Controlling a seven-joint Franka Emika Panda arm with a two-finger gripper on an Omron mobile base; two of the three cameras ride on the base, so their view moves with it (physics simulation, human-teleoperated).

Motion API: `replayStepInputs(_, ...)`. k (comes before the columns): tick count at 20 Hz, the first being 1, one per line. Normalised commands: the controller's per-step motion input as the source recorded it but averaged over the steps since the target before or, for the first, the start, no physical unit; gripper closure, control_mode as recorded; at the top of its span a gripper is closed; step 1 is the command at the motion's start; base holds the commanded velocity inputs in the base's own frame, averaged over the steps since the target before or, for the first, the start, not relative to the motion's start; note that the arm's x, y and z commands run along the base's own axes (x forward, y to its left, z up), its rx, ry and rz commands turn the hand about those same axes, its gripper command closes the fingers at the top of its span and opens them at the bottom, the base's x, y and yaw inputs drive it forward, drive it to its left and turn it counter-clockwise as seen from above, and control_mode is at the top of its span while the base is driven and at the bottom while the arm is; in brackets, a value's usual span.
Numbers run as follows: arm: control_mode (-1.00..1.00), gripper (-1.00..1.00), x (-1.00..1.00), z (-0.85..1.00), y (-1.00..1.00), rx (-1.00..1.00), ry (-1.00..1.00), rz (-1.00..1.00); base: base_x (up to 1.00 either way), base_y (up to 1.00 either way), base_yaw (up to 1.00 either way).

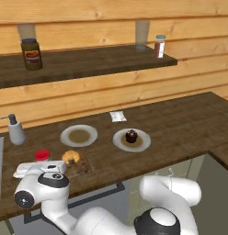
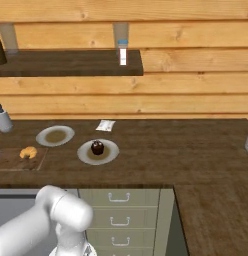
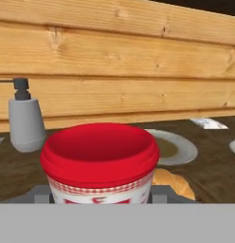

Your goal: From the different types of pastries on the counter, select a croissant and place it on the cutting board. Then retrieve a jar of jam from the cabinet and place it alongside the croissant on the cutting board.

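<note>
Grey soap dispenser [image 1: 16, 130] with dark pump stands at the back left, against the wood-plank wall [image 1: 134, 87]. Two pale round plates: left plate [image 1: 78, 136] has a brownish centre; right plate [image 1: 131, 140] sits beside it. Small white packet [image 1: 118, 116] lies behind the plates. Dark shelf [image 1: 88, 62] above carries a dark-brown jar with red label [image 1: 31, 54] and a slim blue-lidded jar [image 1: 159, 46]. Pale green drawers [image 2: 121, 215] with handles below.

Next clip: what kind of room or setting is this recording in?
A rendered home kitchen, most likely. A long wooden counter runs under a plank wall with a shelf holding jars, plates and a soap dispenser sit on it, and drawer fronts show below. The gripper holds a red-topped jam jar.
</note>
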Motion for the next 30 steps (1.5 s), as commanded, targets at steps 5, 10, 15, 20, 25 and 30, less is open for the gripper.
replayStepInputs(5,-1.0,1.0,0.36,-0.51,-0.16,0.02,0.0,-0.05,0.0,0.0,0.0)
replayStepInputs(10,-1.0,1.0,0.5,-0.43,-0.21,0.04,0.0,-0.06,0.0,0.0,0.0)
replayStepInputs(15,-1.0,1.0,0.43,-0.41,-0.06,0.03,0.0,-0.04,0.0,0.0,0.0)
replayStepInputs(20,-1.0,1.0,0.15,-0.46,0.0,0.02,0.0,-0.01,0.0,0.0,0.0)
replayStepInputs(25,-1.0,1.0,0.16,-0.43,0.13,0.01,0.0,0.0,0.0,0.0,0.0)
replayStepInputs(30,-1.0,1.0,0.16,-0.35,0.22,0.0,0.0,0.0,0.0,0.0,0.0)
